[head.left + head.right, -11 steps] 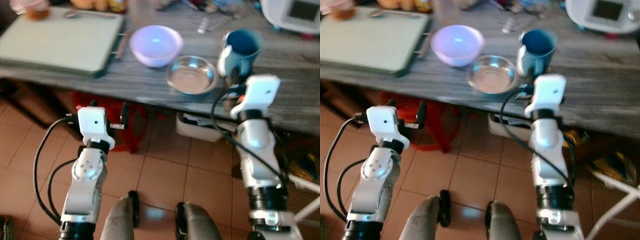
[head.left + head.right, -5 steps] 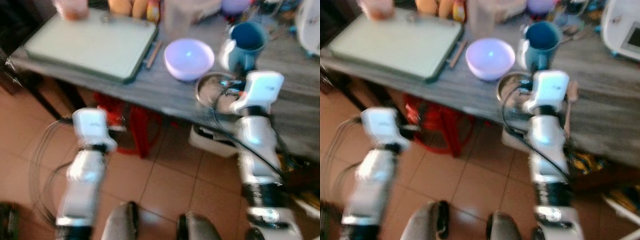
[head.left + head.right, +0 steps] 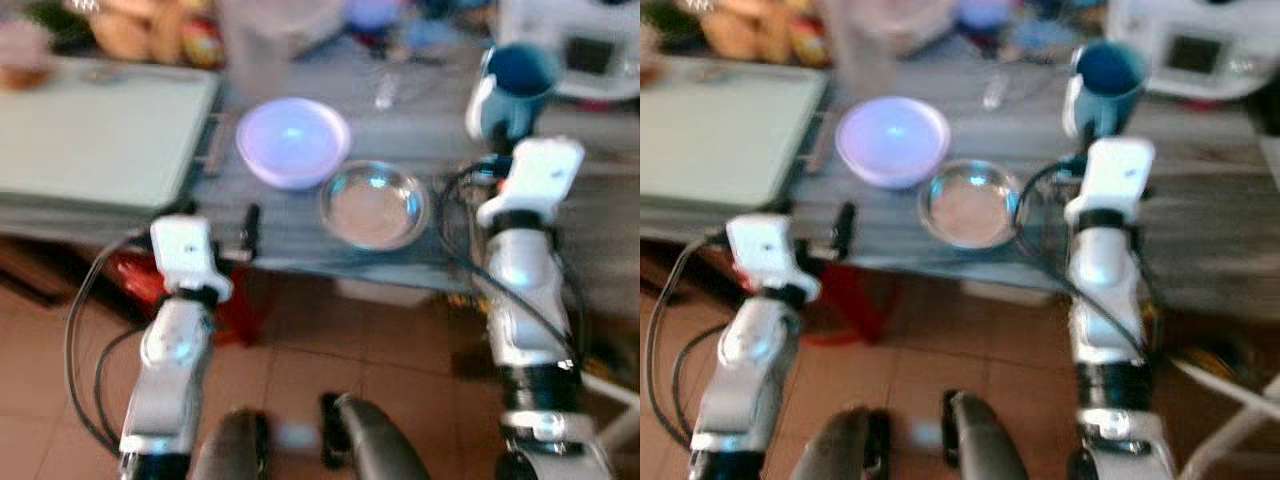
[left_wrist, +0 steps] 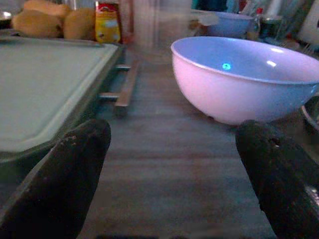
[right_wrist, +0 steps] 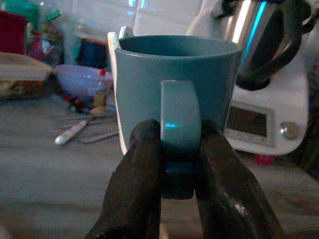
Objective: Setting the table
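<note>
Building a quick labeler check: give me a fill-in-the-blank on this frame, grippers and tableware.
1. The right gripper has its fingers shut on the ____ of the blue mug.
2. The left gripper is open, facing the ____ bowl.
3. The steel bowl sits on the table between the lilac bowl and the ____.
4. To the robot's left of the lilac bowl lies a pale green ____.

Missing words: handle; lilac; mug; tray
</note>
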`<state>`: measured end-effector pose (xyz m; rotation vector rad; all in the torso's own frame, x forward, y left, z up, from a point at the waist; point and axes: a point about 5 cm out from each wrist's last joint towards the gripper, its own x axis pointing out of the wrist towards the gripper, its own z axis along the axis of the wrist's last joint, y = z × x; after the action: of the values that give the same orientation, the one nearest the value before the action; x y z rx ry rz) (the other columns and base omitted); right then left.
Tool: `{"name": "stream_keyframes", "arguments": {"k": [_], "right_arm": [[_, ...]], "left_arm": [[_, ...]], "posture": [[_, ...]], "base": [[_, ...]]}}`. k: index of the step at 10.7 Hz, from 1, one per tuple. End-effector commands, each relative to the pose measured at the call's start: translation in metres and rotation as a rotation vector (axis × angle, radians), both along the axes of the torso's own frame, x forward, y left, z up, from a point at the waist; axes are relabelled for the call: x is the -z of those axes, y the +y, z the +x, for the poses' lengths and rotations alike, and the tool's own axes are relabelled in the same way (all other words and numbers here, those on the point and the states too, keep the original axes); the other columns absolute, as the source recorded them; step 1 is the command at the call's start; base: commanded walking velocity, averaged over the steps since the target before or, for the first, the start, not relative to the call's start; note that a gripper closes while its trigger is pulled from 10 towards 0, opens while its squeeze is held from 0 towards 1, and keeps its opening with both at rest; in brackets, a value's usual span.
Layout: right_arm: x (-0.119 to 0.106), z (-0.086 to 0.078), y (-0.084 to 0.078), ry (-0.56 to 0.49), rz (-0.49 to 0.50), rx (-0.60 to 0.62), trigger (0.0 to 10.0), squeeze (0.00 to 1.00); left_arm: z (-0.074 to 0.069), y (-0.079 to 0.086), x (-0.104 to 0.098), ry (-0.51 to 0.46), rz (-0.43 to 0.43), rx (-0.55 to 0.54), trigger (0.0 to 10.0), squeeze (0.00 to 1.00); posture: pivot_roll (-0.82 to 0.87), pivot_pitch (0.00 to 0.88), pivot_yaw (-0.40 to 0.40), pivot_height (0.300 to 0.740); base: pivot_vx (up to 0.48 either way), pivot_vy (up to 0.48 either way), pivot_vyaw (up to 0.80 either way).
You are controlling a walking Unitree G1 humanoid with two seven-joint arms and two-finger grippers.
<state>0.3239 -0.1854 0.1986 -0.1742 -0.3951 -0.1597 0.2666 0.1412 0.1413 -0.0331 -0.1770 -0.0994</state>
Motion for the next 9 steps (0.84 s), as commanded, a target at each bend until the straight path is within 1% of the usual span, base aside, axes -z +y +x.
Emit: {"name": "stream_keyframes", "arguments": {"k": [1, 3, 4, 5, 7, 8, 9], "right_arm": [[-0.002, 0.0, 0.004, -0.006, 0.0, -0.025, 10.0, 0.0], [0.002, 0.006, 0.01, 0.034, 0.003, -0.108, 10.0, 0.0], [0.004, 0.008, 0.011, 0.048, 0.009, -0.147, 10.0, 0.0], [0.006, 0.01, 0.011, 0.07, 0.008, -0.166, 10.0, 0.0], [0.011, 0.013, 0.003, 0.094, 0.006, -0.172, 10.0, 0.0], [0.012, 0.014, -0.005, 0.1, 0.001, -0.174, 10.0, 0.0], [0.011, 0.016, -0.009, 0.104, 0.008, -0.173, 10.0, 0.0]], "left_arm": [[-0.003, 0.004, 0.002, 0.007, 0.001, -0.019, 10.0, 0.0], [-0.008, 0.008, 0.005, 0.022, 0.002, -0.027, 10.0, 0.0], [-0.011, 0.011, 0.008, 0.035, 0.015, -0.029, 10.0, 0.0], [-0.012, 0.014, 0.01, 0.04, 0.018, -0.036, 10.0, 0.0], [-0.012, 0.014, 0.01, 0.042, 0.019, -0.036, 10.0, 0.0], [-0.012, 0.013, 0.009, 0.043, 0.019, -0.032, 10.0, 0.0], [-0.012, 0.013, 0.01, 0.044, 0.019, -0.029, 10.0, 0.0]], "posture": [[-0.03, 0.213, -0.005, 0.74], [-0.03, 0.22, -0.004, 0.74], [-0.02, 0.222, -0.007, 0.74], [-0.02, 0.224, -0.008, 0.74], [-0.02, 0.227, -0.006, 0.74], [-0.02, 0.231, -0.002, 0.74], [-0.02, 0.233, 0.001, 0.74]], "base": [[0.0, 0.0, 0.0], [0.0, 0.0, 0.0], [0.0, 0.0, 0.0], [0.0, 0.0, 0.0], [0.0, 0.0, 0.0], [0.0, 0.0, 0.0], [0.0, 0.0, 0.0]]}}
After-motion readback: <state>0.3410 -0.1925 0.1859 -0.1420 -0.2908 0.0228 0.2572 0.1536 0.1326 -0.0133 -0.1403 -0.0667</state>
